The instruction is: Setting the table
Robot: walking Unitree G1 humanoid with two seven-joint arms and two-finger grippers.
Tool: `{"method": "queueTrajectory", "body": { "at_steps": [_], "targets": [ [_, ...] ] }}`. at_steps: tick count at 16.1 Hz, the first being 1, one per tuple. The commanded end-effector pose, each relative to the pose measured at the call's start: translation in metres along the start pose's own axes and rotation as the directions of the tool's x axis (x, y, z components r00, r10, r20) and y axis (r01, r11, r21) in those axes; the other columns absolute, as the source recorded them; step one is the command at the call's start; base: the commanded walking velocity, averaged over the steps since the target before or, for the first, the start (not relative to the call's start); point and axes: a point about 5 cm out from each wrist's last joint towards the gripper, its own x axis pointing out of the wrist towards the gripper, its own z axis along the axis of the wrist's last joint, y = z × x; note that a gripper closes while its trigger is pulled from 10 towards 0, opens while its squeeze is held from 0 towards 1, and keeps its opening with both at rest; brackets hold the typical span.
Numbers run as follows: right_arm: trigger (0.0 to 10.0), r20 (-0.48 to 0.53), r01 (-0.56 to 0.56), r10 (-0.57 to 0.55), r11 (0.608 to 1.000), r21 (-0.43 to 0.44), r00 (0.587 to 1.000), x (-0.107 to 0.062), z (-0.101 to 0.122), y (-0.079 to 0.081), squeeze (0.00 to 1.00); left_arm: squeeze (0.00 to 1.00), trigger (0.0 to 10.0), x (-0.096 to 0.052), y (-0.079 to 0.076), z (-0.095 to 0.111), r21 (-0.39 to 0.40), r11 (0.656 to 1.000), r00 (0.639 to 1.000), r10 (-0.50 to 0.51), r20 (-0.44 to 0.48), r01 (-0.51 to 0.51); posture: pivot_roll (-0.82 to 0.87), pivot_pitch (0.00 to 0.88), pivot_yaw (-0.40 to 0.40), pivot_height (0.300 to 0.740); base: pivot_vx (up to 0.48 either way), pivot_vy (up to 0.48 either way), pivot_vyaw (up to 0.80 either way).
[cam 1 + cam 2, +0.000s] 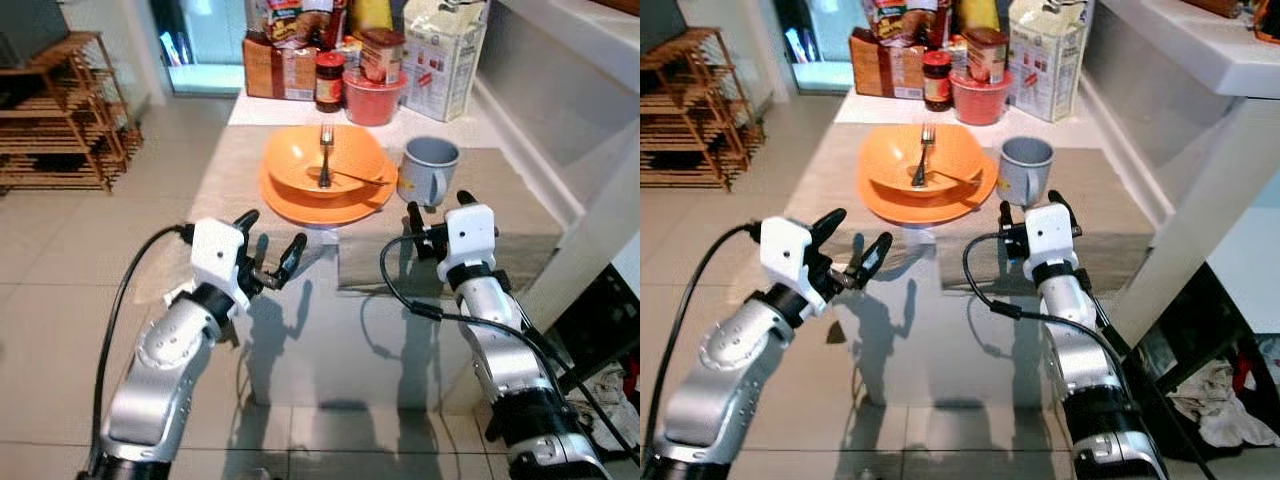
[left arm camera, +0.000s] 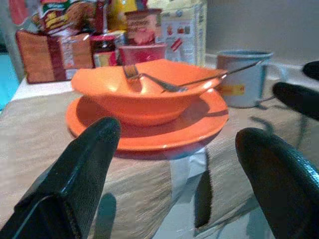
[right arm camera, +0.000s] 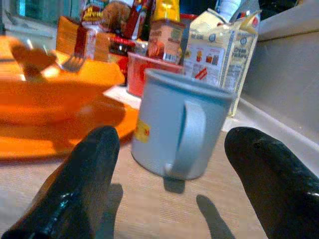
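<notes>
An orange bowl [image 1: 322,160] rests on an orange plate [image 1: 300,205] on a beige placemat [image 1: 230,170]. A fork [image 1: 325,155] and a second utensil [image 1: 360,178] lie in the bowl. To the plate's right stands a grey-blue mug [image 1: 428,168] with its handle toward me. My left gripper [image 1: 268,246] hovers open, short of the plate's near left edge. My right gripper [image 1: 438,212] is open just before the mug, whose handle [image 3: 192,137] lies between the fingers' line of sight. The bowl [image 2: 144,92] faces the left wrist view.
Food boxes, jars and a red tub [image 1: 372,95] crowd the table's far end. A pack of cream crackers [image 1: 440,55] stands at the back right. A white counter [image 1: 590,110] borders the right side. A wooden rack [image 1: 60,110] stands on the tiled floor at left.
</notes>
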Motion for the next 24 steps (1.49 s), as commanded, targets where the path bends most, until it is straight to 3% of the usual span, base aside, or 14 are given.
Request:
{"method": "queueTrajectory", "body": {
  "at_steps": [1,5,11,13,18,23,24],
  "targets": [
    [10.0,-0.011,0.017,-0.017,1.0,0.022,1.0,0.005,0.001,-0.004,0.0,0.0,10.0,0.007,-0.008,0.015,-0.004,0.998,0.997,-0.064,0.037,0.064,-0.01,0.0,0.024,0.74,0.0,0.0,0.0],
    [10.0,-0.055,0.048,-0.046,0.998,0.044,0.997,0.017,-0.002,-0.009,0.0,0.0,10.0,0.004,-0.022,0.029,-0.037,0.988,0.989,-0.146,0.02,0.147,0.03,0.0,0.033,0.74,0.0,0.0,0.0],
    [10.0,-0.106,0.064,-0.058,0.997,0.05,0.993,0.031,-0.006,-0.009,0.0,0.0,10.0,-0.004,-0.025,0.041,-0.058,0.987,0.989,-0.147,0.004,0.147,0.08,0.0,0.04,0.74,0.0,0.0,0.0],
    [10.0,-0.12,0.047,-0.041,0.998,0.052,0.992,0.036,-0.006,-0.005,0.0,0.0,10.0,-0.007,-0.027,0.048,-0.101,0.98,0.985,-0.17,0.008,0.17,0.1,0.0,0.035,0.74,0.0,0.0,0.0],
    [10.0,-0.142,0.002,0.006,0.998,0.057,0.99,0.047,-0.004,0.006,0.0,0.0,10.0,-0.02,-0.017,0.055,-0.083,0.981,0.983,-0.178,-0.038,0.175,0.15,0.0,0.03,0.74,0.0,0.0,0.0],
    [10.0,-0.162,-0.005,0.016,0.998,0.069,0.987,0.049,-0.007,0.011,0.0,0.0,10.0,-0.027,-0.023,0.057,-0.115,0.968,0.968,-0.235,-0.087,0.224,0.16,0.0,0.03,0.74,0.0,0.0,0.0],
    [0.0,-0.169,0.005,0.006,0.998,0.065,0.986,0.049,-0.007,0.01,0.0,0.0,10.0,-0.027,-0.024,0.059,-0.124,0.963,0.965,-0.249,-0.086,0.238,0.16,0.0,0.032,0.74,0.0,0.0,0.0]
  ]
}}
